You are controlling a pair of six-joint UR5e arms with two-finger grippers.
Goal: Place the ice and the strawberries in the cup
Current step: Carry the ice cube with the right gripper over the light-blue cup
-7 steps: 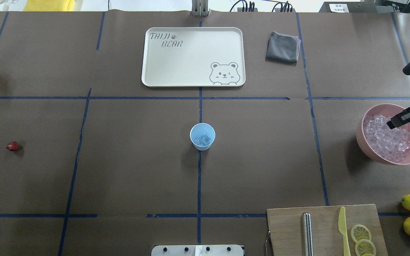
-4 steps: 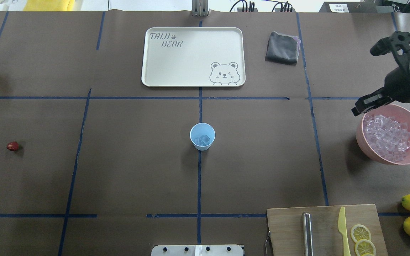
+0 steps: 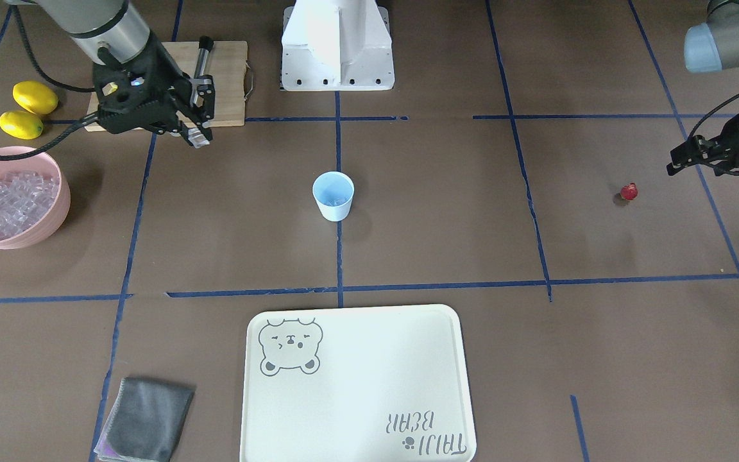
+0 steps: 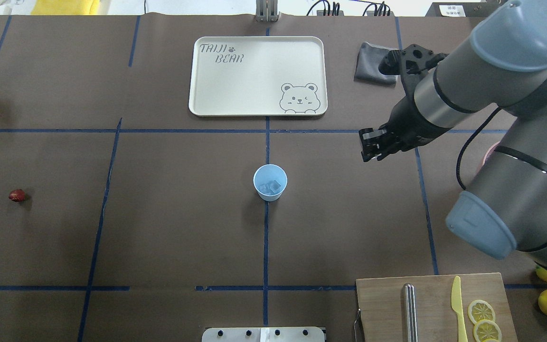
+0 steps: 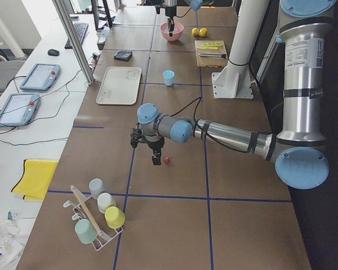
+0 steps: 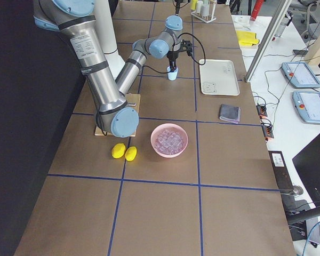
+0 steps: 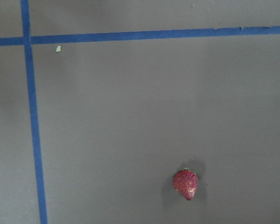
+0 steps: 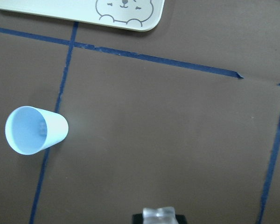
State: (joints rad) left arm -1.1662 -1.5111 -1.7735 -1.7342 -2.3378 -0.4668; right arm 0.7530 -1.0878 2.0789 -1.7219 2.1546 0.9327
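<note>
**A:** What did the right gripper point(image 3: 196, 135) have?

**B:** It was clamped on one small clear glassy ice cube point(image 8: 159, 215), which showed between its fingers, up off the table. The small light-blue tapered plastic cup point(image 4: 269, 182) stood well apart from it, lower down, to its left and a little nearer the robot's base. A couple of cubes already lay in the cup's bottom.

**A:** So how should it have carried the cube over?

**B:** I'd say by bringing the fingertips right over the open mouth before unclenching, and low enough that the slick cube dropped straight in. Nothing weighted the light cup, so a knock on the rim could have tipped it.

**A:** And the berry?

**B:** The tiny glossy red strawberry point(image 7: 185, 184) lay on the brown paper beneath the left gripper point(image 5: 156, 157), slightly off its centre line, apart from it. Those fingers were spread wide open. The large pink bowl point(image 3: 55, 212) of ice sat to the right of the right gripper, well away
</note>
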